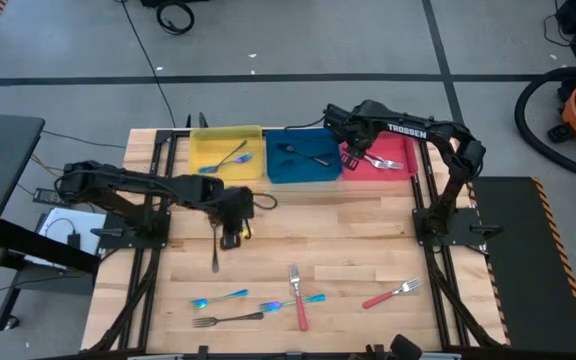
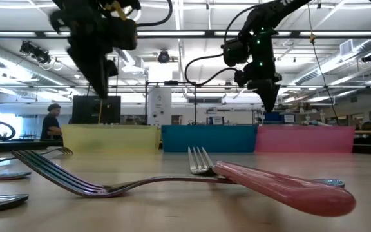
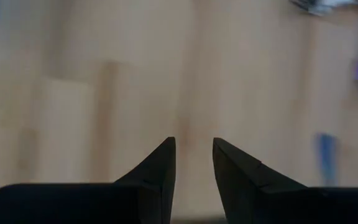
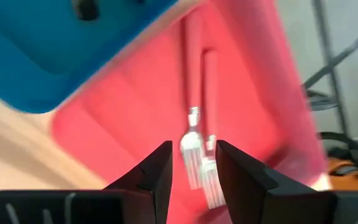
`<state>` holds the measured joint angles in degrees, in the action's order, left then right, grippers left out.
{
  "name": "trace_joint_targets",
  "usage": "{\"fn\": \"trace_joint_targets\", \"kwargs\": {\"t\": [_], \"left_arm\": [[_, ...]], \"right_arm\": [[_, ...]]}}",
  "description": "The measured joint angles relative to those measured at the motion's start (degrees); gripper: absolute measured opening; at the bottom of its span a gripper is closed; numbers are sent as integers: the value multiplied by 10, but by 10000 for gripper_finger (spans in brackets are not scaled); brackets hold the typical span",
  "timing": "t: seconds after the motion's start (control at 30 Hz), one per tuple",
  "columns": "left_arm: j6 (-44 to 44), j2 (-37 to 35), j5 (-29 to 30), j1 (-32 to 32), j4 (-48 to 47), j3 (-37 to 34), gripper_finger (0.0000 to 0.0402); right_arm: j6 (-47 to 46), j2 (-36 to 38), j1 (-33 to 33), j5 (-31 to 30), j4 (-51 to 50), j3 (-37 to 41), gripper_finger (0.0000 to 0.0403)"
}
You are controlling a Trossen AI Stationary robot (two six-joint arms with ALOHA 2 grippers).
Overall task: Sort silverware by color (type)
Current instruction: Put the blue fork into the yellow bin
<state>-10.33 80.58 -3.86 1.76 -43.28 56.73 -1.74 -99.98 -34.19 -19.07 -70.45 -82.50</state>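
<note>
My left gripper (image 1: 232, 232) (image 3: 194, 149) hovers over the middle of the table, open by a narrow gap with nothing between its fingers. A dark fork (image 1: 215, 250) lies on the wood just to its left. My right gripper (image 1: 353, 150) (image 4: 193, 155) is open above the red tray (image 1: 400, 172). Two pink-handled forks (image 4: 194, 149) lie in that tray below its fingers. A blue-rainbow piece (image 1: 230, 157) lies in the yellow tray (image 1: 208, 140) and a dark fork (image 1: 304, 153) in the blue tray (image 1: 280, 170). Several more pieces lie near the table's near edge (image 1: 297, 300).
The three trays stand in a row along the far edge. Near the near edge lie a blue-rainbow piece (image 1: 220, 298), a dark fork (image 1: 228, 320) (image 2: 63, 174), a pink-handled fork (image 1: 297, 295) (image 2: 282, 187) crossing a blue-rainbow one, and another pink fork (image 1: 391, 294). A person (image 2: 50, 122) stands far behind.
</note>
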Motion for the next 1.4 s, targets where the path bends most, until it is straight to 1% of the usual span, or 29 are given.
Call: {"fn": "trace_joint_targets", "kwargs": {"t": [0.07, 0.17, 0.4, 0.53, 0.67, 0.73, 0.87, 0.97, 1.13, 1.4], "left_arm": [[-39, 0, -35, 28, -4, 0, 107], [-96, 0, -46, 74, -4, 0, 107], [-249, 5, -40, 183, 0, -1, 107], [-342, 8, -28, 244, 12, -25, 107], [-444, 14, -24, 288, 20, -49, 107], [-477, 16, -16, 311, 34, -55, 107], [-525, 33, 9, 354, 44, -57, 107], [-547, 52, 16, 375, 54, -56, 107], [-558, 91, 17, 391, 63, -56, 107], [-563, 136, 17, 394, 137, -56, 107]], "right_arm": [[-10, 3, 1, 27, -2, 0, 131], [-11, 4, 7, 57, -2, 0, 130], [-13, 5, 36, 70, -1, 0, 130], [-16, 5, 60, 71, -1, 0, 131], [-31, 5, 87, 71, -1, 0, 130], [-33, 5, 100, 71, -1, 0, 131], [-33, 5, 125, 72, -1, 0, 130], [-33, 5, 142, 72, -1, 0, 131], [-33, 5, 165, 73, -2, 0, 130], [-32, 5, 190, 73, -2, 0, 130]]}}
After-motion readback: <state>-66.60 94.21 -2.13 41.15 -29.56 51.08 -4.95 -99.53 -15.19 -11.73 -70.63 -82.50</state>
